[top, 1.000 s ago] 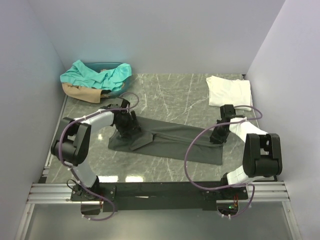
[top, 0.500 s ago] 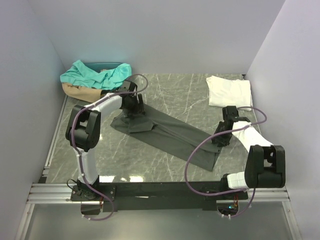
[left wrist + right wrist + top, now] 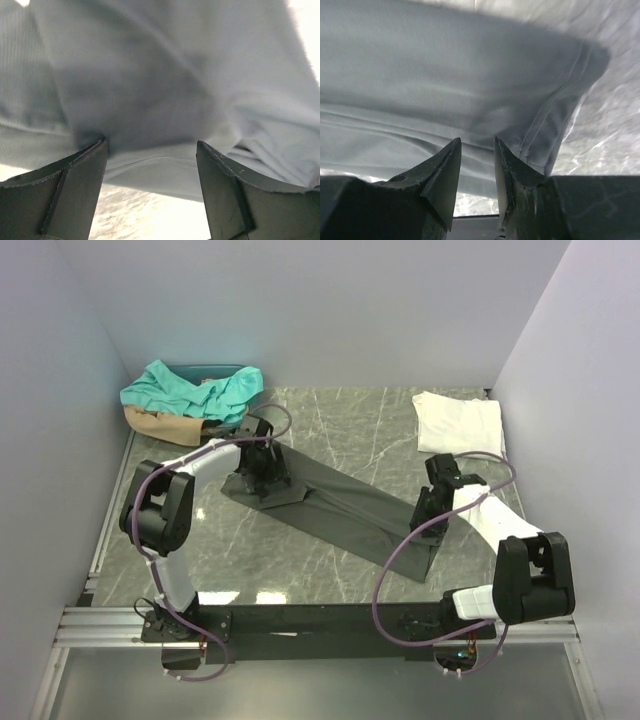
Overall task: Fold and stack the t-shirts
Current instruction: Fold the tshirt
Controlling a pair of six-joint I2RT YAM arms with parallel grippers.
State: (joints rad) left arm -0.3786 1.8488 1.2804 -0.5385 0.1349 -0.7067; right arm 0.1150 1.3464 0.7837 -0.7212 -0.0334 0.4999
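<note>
A dark charcoal t-shirt, folded into a long strip, lies slanted across the marble table from upper left to lower right. My left gripper hovers low over its upper-left end with its jaws wide open. In the left wrist view the left gripper has the grey cloth just beyond its fingertips and nothing pinched. My right gripper is at the strip's lower-right end. Its jaws, seen in the right wrist view, stand a little apart in front of the hem. A folded white t-shirt lies at the far right.
Teal and tan shirts are heaped in and over a bin at the far left corner. Walls close in on the left, back and right. A metal rail carries both arm bases along the near edge.
The charcoal shirt has swung from nearly level to a steeper slant, its left end farther back. The left gripper went back with it, then slightly nearer. The right gripper shifted left and its jaws parted.
</note>
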